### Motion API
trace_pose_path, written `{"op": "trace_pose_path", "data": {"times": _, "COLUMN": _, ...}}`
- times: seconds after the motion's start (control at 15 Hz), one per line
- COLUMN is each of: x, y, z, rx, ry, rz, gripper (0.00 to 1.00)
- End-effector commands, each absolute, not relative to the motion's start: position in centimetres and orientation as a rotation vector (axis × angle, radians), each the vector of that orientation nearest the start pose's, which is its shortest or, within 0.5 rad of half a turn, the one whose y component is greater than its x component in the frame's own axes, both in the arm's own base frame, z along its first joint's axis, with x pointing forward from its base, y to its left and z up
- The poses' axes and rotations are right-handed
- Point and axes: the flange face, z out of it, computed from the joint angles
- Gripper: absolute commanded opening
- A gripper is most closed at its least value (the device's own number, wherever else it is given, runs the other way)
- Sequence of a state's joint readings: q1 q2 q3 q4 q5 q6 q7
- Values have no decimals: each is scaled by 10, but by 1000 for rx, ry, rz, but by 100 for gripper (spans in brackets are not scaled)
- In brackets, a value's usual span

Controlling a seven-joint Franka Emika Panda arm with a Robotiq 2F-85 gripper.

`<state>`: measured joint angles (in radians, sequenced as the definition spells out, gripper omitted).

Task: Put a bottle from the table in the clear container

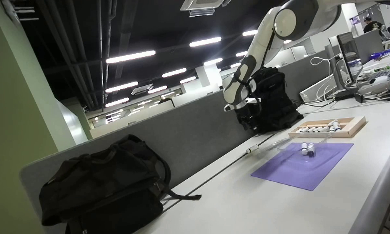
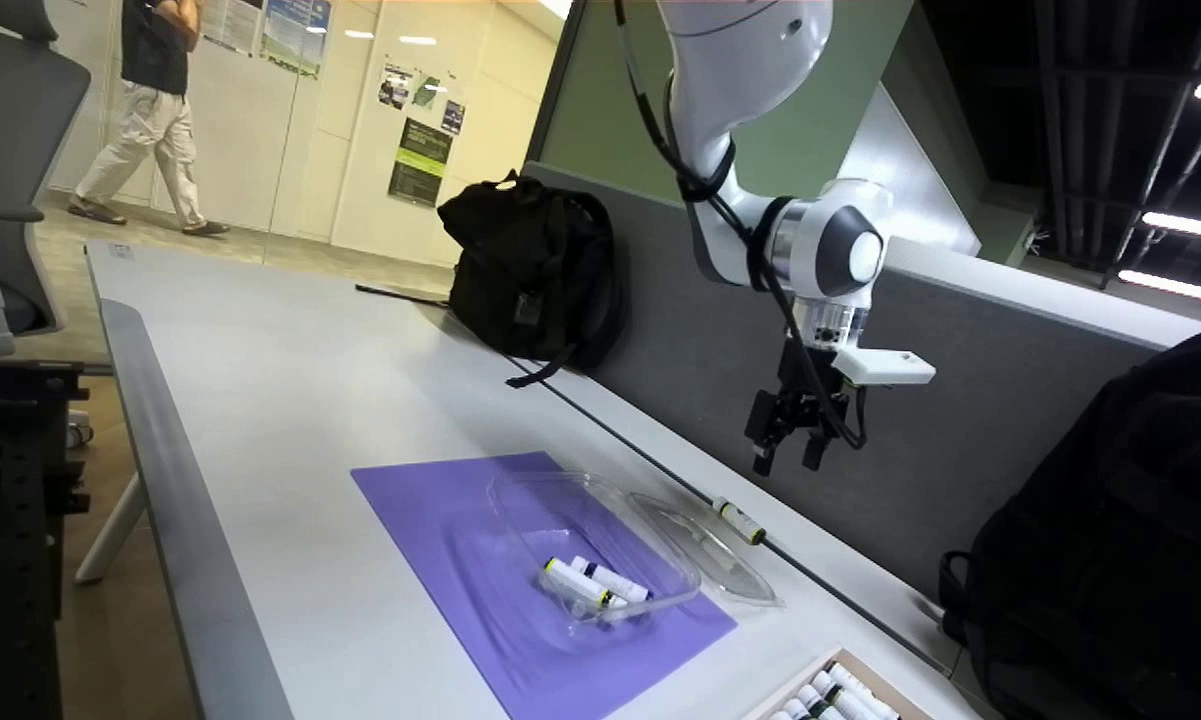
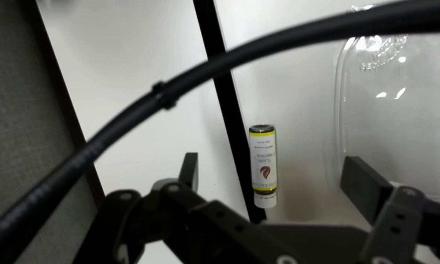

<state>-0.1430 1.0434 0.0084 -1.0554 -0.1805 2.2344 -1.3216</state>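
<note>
A small bottle with a white label, yellow bands and a white cap lies on the pale table (image 1: 230,201), at the dark slot near the partition. It shows in both exterior views (image 1: 252,149) (image 2: 738,521) and in the wrist view (image 3: 263,161). The clear container (image 2: 615,515) stands on a purple mat (image 2: 420,500). Two similar bottles (image 2: 610,578) lie in it. My gripper (image 2: 788,458) is open and empty, above the table near the partition. In the wrist view the lone bottle appears between the spread fingers (image 3: 273,172), below them and not touched.
A clear lid (image 2: 705,550) lies between the container and the lone bottle. A wooden box (image 1: 355,126) holds several bottles. A grey partition (image 1: 201,130) runs along the table's back. Black backpacks (image 1: 110,188) (image 1: 272,100) lean against it. A black cable (image 3: 285,44) crosses the wrist view.
</note>
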Motion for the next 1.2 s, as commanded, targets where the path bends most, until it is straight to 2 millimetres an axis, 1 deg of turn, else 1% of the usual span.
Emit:
{"op": "trace_pose_path", "data": {"times": 0.0, "x": 785, "y": -109, "z": 202, "rx": -2685, "ry": -1994, "rz": 7, "gripper": 100}}
{"op": "trace_pose_path", "data": {"times": 0.13, "x": 788, "y": -105, "z": 202, "rx": -2698, "ry": -1993, "rz": 13, "gripper": 100}}
{"op": "trace_pose_path", "data": {"times": 0.33, "x": 789, "y": -110, "z": 205, "rx": -2708, "ry": -1988, "rz": 17, "gripper": 100}}
{"op": "trace_pose_path", "data": {"times": 0.4, "x": 790, "y": -109, "z": 198, "rx": -2670, "ry": -2000, "rz": 11, "gripper": 100}}
{"op": "trace_pose_path", "data": {"times": 0.53, "x": 792, "y": -107, "z": 186, "rx": -2650, "ry": -2015, "rz": -15, "gripper": 100}}
{"op": "trace_pose_path", "data": {"times": 0.8, "x": 793, "y": -97, "z": 160, "rx": -2568, "ry": -2069, "rz": -78, "gripper": 100}}
{"op": "trace_pose_path", "data": {"times": 1.0, "x": 795, "y": -89, "z": 144, "rx": -2533, "ry": -2111, "rz": -143, "gripper": 100}}
{"op": "trace_pose_path", "data": {"times": 1.07, "x": 796, "y": -87, "z": 140, "rx": -2531, "ry": -2115, "rz": -166, "gripper": 75}}
{"op": "trace_pose_path", "data": {"times": 1.13, "x": 797, "y": -85, "z": 138, "rx": -2522, "ry": -2124, "rz": -187, "gripper": 75}}
